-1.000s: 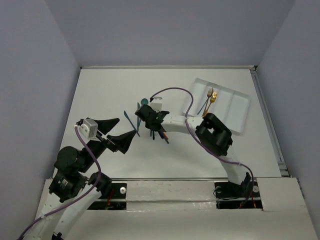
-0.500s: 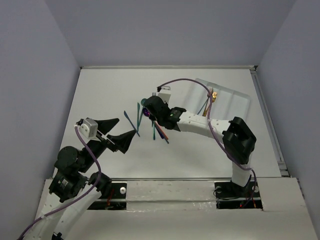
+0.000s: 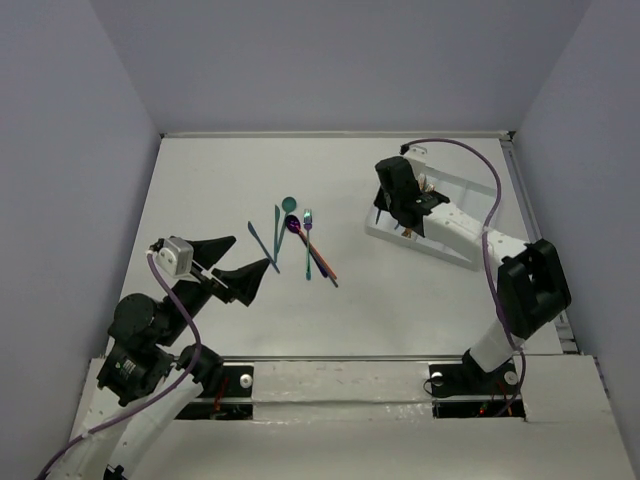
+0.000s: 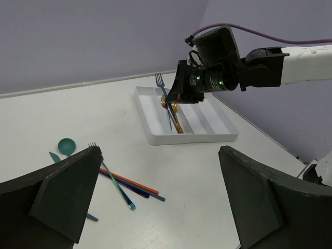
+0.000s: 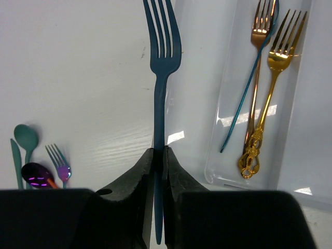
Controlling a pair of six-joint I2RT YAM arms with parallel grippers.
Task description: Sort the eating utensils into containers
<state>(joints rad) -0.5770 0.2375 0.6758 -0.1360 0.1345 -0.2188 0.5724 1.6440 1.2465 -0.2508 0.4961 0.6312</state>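
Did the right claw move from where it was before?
Yes. The right claw went right, away from the loose utensils, over to the white tray's left edge, holding a blue fork.

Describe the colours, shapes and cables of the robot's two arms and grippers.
The left arm and right arm share white tubes and chunky black joints. A thin purple cable runs along each. The fingers are matte black wedges. Small green lights show on the right arm's wrist.

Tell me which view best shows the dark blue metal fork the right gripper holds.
Right wrist: the dark blue metal fork is large and centred, tines up, handle pinched in the right gripper. Left wrist shows it small and far off. In top external the arm hides most of it.
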